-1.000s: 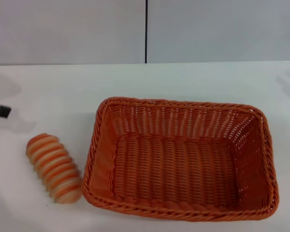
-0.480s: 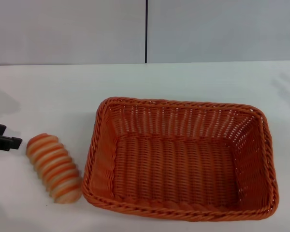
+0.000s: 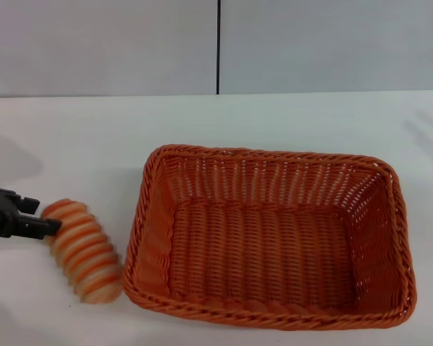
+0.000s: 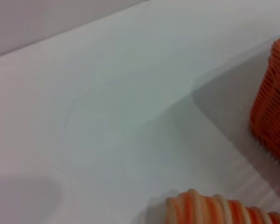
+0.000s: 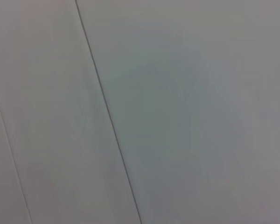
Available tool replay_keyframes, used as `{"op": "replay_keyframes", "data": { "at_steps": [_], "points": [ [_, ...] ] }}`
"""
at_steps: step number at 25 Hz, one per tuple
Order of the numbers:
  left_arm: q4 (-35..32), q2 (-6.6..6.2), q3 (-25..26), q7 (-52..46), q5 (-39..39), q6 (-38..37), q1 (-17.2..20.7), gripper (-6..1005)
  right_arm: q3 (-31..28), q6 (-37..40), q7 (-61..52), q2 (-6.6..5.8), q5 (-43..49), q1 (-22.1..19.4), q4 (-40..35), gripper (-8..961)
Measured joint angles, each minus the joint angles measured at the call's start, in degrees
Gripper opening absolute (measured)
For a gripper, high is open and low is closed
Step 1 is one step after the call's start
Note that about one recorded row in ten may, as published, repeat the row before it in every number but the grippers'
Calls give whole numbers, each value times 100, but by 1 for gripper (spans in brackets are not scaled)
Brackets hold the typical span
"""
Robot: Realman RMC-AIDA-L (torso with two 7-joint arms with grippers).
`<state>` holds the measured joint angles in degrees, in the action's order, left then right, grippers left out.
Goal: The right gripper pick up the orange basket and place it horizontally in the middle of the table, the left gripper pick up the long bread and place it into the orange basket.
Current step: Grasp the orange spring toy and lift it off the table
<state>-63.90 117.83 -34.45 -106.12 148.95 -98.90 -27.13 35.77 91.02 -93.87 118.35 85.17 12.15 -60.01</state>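
The orange basket (image 3: pixel 268 316) lies lengthwise across the middle of the white table (image 3: pixel 79 137), empty. To its left lies the long bread (image 3: pixel 83 251), striped orange and cream, angled on the table. My left gripper (image 3: pixel 46 215) reaches in from the left edge, open, its black fingers (image 3: pixel 29 204) at the bread's far end, the nearer one touching the loaf. The left wrist view shows the bread (image 4: pixel 224 210) and a corner of the basket (image 4: pixel 275 107). The right gripper is out of view.
A grey wall with a dark vertical seam (image 3: pixel 218 47) backs the table. The right wrist view holds only this kind of grey panel with a seam (image 5: pixel 107 116). Bare tabletop lies behind the basket and to the far left.
My left gripper has come down and to the right from the table's left edge, arriving at the bread's far end. The bread and basket have not moved.
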Motion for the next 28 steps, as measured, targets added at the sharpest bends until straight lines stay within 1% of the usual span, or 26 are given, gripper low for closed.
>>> {"op": "replay_keyframes", "data": {
  "at_steps": [11, 15, 28],
  "points": [
    [354, 17, -15, 122, 0, 202, -69, 681, 0, -15, 37, 1, 0, 38, 66, 356],
    [514, -3, -19, 115, 1, 304, -116, 681, 0, -25, 67, 3, 0, 46, 146, 356],
    [642, -2, 14, 88, -12, 532, -235, 518, -51, -40, 133, 4, -2, 77, 250, 356]
  ]
}}
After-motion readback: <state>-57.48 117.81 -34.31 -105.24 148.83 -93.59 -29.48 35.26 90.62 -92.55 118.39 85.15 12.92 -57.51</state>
